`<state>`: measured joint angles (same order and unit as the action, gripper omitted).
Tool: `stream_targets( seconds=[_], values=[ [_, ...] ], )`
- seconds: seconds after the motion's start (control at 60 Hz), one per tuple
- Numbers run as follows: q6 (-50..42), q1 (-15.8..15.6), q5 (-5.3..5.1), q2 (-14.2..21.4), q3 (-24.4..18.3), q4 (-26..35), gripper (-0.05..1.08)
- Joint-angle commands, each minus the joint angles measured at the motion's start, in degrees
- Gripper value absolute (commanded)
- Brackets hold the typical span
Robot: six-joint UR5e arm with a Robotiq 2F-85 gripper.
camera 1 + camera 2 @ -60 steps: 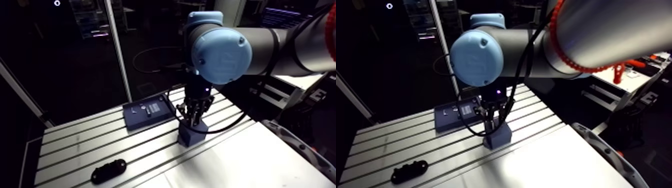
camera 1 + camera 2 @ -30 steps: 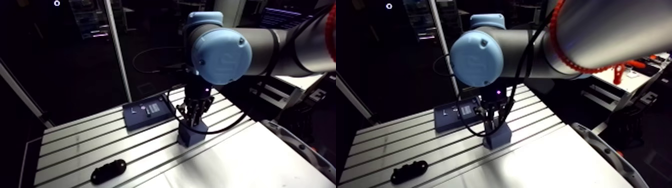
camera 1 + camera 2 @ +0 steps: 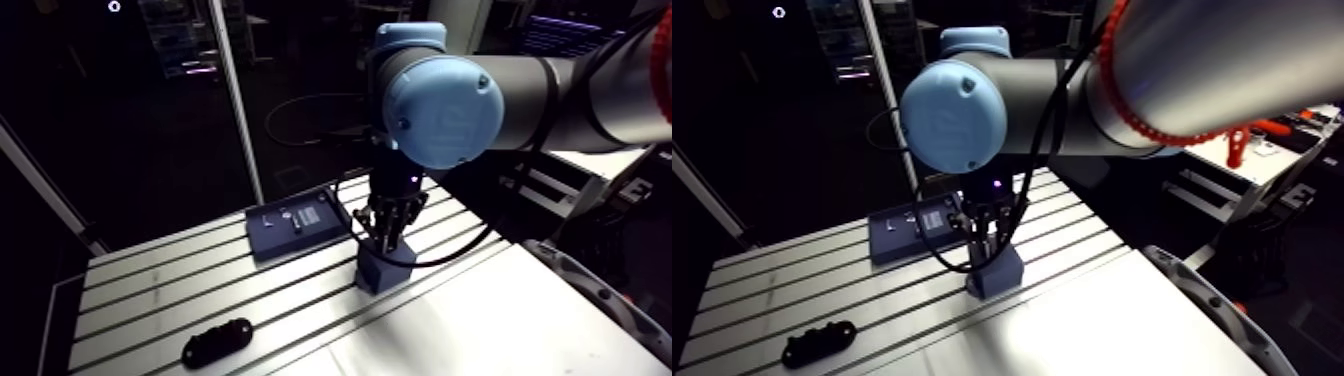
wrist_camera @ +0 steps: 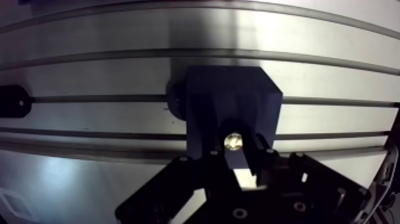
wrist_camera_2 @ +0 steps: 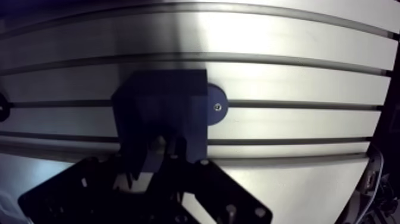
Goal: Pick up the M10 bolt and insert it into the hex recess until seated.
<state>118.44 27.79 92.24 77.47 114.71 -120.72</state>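
The slotted silver metal surface (image 3: 150,290) holds a dark blue square block (image 4: 226,89) in the middle. The end effector (image 3: 388,243) hangs right over the block, its two fingers squeezed onto the small shiny metal bolt (image 4: 232,141). The bolt is at the top of the block. A flat dark blue plate (image 3: 290,225) lies farther back on the left. A black oblong part (image 3: 216,341) lies near, well to the left.

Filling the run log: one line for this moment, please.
gripper: shut on bolt | position: over blue block | seating: cannot tell
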Motion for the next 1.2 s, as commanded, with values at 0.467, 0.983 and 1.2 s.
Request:
stream_targets(
  seconds=[0.467,0.983,1.2],
  values=[
    [0.25,-0.01,0.00,0.00,-0.14,0.00,0.68],
    [1.31,-0.10,0.09,-0.09,-0.23,0.00,0.69],
    [1.31,-0.10,0.09,-0.09,-0.23,0.00,0.69]
  ],
)
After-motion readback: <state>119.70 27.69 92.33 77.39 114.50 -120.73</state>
